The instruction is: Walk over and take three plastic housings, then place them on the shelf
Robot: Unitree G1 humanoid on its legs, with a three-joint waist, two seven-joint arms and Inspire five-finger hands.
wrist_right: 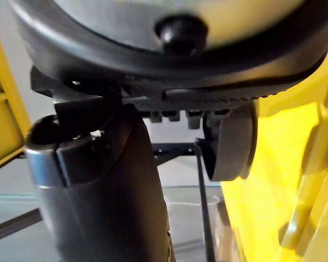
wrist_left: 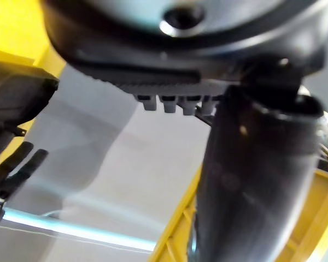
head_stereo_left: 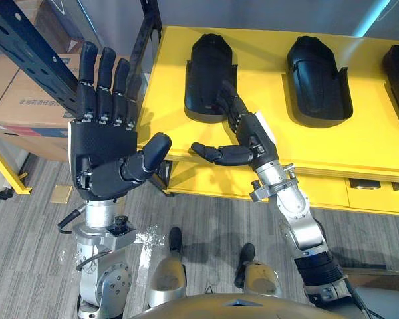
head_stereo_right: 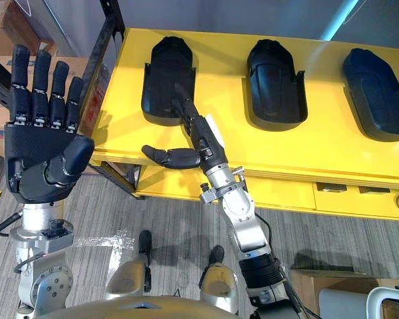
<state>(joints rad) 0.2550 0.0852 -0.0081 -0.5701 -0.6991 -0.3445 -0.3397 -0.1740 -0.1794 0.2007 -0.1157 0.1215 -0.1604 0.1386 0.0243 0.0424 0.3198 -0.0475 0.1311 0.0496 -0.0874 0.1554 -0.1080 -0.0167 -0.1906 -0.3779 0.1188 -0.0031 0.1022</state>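
Three black plastic housings lie in a row on the yellow table (head_stereo_left: 272,143): the left housing (head_stereo_left: 209,76), the middle housing (head_stereo_left: 318,80) and the right housing (head_stereo_right: 376,93). My right hand (head_stereo_left: 249,136) reaches over the table's front edge, open. Its straight fingers (head_stereo_left: 227,100) lie over the near end of the left housing, and its thumb sticks out sideways along the edge. My left hand (head_stereo_left: 106,153) is raised off the table's left corner with the palm up, open and holding nothing.
A dark metal rack upright (head_stereo_left: 26,53) slants past the left hand, with cardboard boxes (head_stereo_left: 20,100) behind it. The table front has drawers (head_stereo_left: 372,193). Grey plank floor (head_stereo_left: 26,226) lies below, and a cardboard box (head_stereo_right: 339,292) stands at the lower right.
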